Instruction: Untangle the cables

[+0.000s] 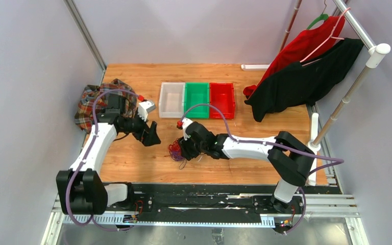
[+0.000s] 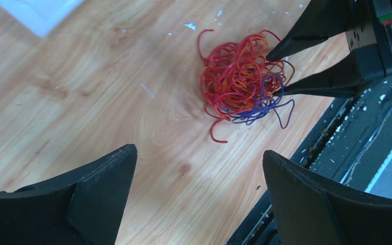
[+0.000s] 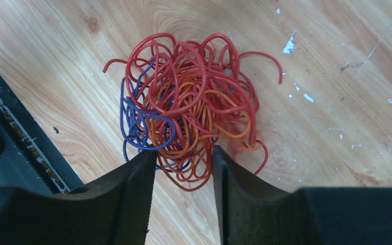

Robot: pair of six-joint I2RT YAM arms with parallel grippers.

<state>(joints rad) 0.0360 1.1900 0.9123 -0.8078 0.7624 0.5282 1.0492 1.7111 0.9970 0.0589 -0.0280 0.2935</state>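
Observation:
The cables are one tangled clump of red, orange and dark purple wires lying on the wooden table; they also show in the left wrist view and in the right wrist view. My right gripper is closing, low at the clump's near edge, with several orange and red loops lying between its fingertips; it shows from above and in the left wrist view. My left gripper is wide open and empty, held above bare wood to the left of the clump.
Three bins stand in a row behind the clump: clear, green, red. A plaid cloth lies at the far left. Red and black garments hang on a rack at the right. A black rail runs along the near edge.

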